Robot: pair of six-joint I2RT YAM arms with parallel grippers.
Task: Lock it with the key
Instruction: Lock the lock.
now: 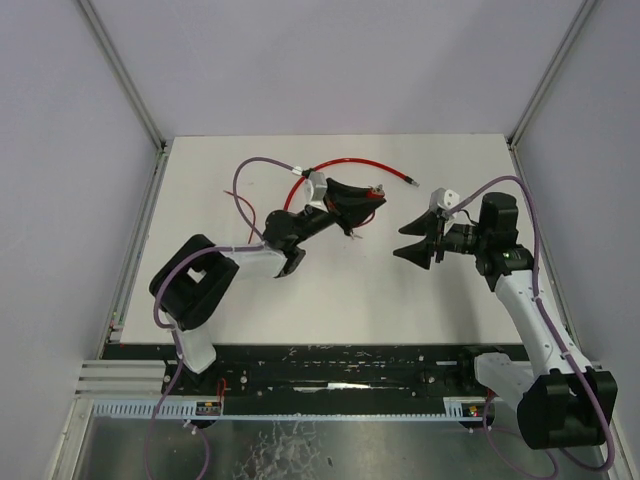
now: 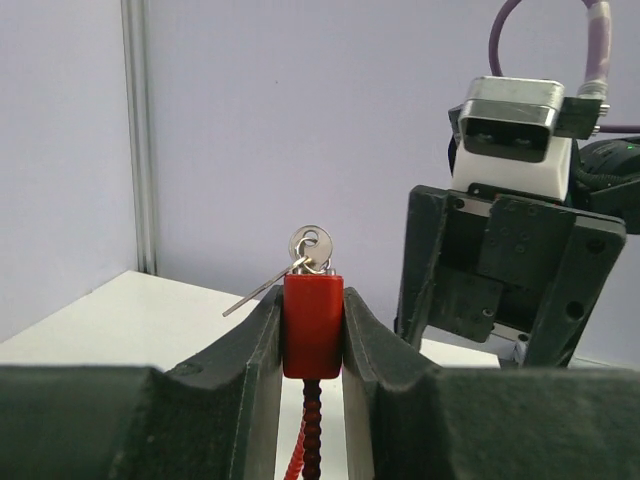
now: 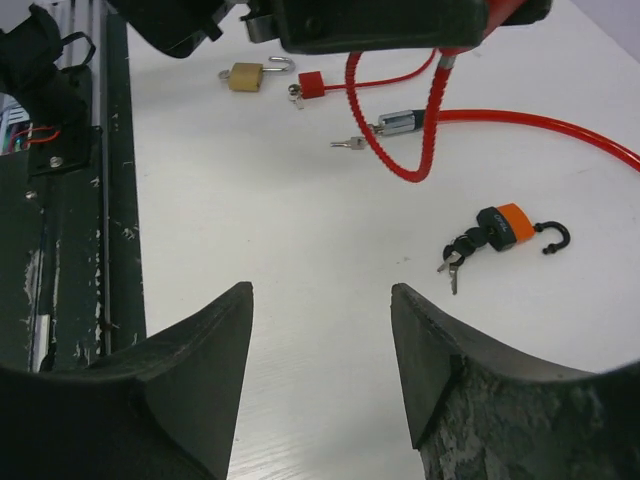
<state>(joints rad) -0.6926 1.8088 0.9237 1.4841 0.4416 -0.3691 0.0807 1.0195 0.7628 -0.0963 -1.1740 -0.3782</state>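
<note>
Risk: you are lining up on a small key (image 2: pixel 310 245) sticking out of the red lock (image 2: pixel 313 325). An off-centre pinch could be bending it or twisting the lock loose. The left gripper (image 2: pixel 312 305) is clamping the lock body in mid-air. The right gripper (image 3: pixel 322 300) is standing wide open, its fingers (image 3: pixel 205 365) touching nothing.

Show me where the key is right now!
In the left wrist view, mid-frame, the key sticks up from the top of the red cable lock, which the left gripper clamps in its jaws.
</note>
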